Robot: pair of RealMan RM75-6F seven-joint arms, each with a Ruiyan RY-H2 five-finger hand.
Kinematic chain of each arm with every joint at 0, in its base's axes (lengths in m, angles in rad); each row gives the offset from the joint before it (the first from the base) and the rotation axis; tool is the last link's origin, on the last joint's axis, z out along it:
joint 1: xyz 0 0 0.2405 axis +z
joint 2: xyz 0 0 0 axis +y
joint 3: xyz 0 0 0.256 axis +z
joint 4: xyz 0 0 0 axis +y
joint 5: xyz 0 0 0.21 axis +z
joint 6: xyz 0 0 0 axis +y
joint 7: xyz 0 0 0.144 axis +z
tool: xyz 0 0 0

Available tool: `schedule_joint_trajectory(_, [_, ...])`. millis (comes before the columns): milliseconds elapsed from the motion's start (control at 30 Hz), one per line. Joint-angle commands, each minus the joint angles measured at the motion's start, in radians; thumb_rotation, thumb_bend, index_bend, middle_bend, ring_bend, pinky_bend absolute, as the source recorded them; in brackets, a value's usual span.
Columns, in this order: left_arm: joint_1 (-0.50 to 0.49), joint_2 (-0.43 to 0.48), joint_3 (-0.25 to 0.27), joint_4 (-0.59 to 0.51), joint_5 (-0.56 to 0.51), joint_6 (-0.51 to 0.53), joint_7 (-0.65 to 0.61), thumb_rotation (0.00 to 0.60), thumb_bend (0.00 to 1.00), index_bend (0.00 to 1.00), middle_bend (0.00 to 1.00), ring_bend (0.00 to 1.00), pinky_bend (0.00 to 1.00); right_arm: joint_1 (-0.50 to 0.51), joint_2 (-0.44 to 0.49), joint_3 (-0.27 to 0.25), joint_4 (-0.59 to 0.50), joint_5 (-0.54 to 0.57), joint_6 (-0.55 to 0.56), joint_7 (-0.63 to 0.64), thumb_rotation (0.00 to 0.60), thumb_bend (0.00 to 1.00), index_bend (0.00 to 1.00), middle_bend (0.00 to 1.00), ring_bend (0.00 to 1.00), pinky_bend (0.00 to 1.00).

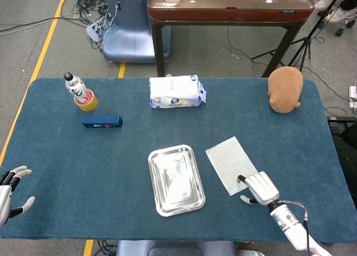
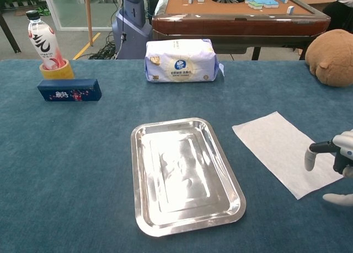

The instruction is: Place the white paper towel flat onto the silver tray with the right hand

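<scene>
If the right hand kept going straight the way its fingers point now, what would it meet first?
Most likely the white paper towel: the right hand points up-left over its near corner. Beyond it lies the silver tray. Height above the towel is unclear.

Even, bright indoor lighting; both views sharp.

You get diffuse light from above in both views, with only soft, short shadows under objects on the blue table (image 1: 83,155). Expect mirror glare: the silver tray (image 2: 185,175) shows blotchy bright reflections across its floor. The white paper towel (image 1: 231,164) is near overexposure, its texture faint. The chest view bends straight lines slightly toward its edges. You will find no motion blur in either view.
</scene>
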Motion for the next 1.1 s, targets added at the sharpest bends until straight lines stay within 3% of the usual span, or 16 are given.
schedule_joint_trajectory(33, [0.000,0.000,0.000,0.000,0.000,0.000,0.000,0.600,0.23,0.26,0.22,0.20,0.46,0.001,-0.005,0.000,0.004,0.001,0.000,-0.001,0.600,0.20,0.43,1.00,1.00,1.00])
schedule_joint_trajectory(1100, [0.005,0.006,0.000,-0.003,0.005,0.008,-0.008,0.600,0.23,0.26,0.22,0.20,0.46,0.011,-0.083,0.006,0.095,0.018,0.001,-0.001,0.600,0.24,0.43,1.00,1.00,1.00])
